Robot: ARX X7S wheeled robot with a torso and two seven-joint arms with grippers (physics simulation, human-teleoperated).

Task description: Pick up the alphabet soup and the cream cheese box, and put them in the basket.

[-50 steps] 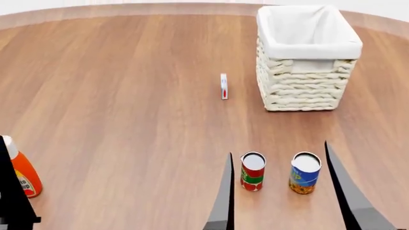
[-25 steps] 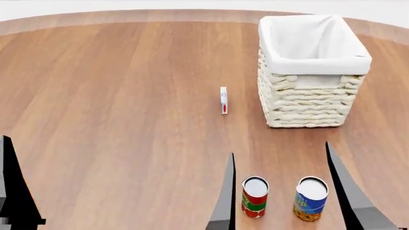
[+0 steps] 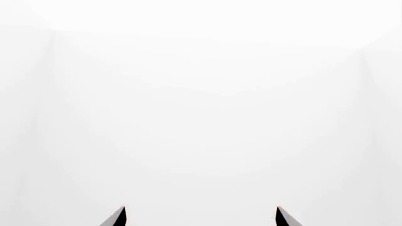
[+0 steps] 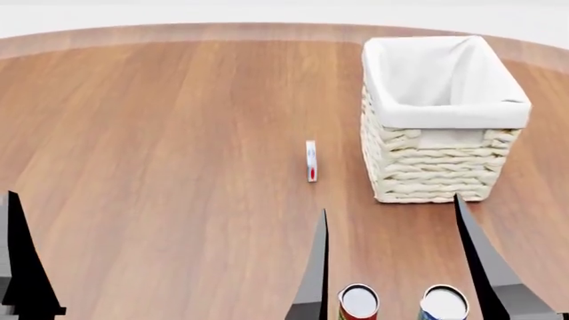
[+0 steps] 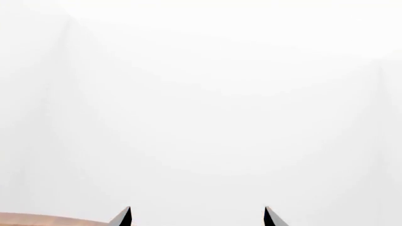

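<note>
- bench (image 4: 160, 133): wood, round.
- basket (image 4: 436, 167): far right, upright.
- right gripper (image 4: 391, 267): jaws wide, nothing held; left gripper (image 3: 199, 217) likewise.
- alphabet soup (image 4: 444, 305): near edge, between right jaws, beside red can (image 4: 359, 303).
- cream cheese box (image 4: 311, 160): on edge, left of basket.

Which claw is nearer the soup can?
Right. The right claw has its open fingers either side of both cans, the soup can by one of them; the left claw is far across the table.

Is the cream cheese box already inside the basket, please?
No, the cream cheese box stands on edge on the table, left of the basket.
</note>
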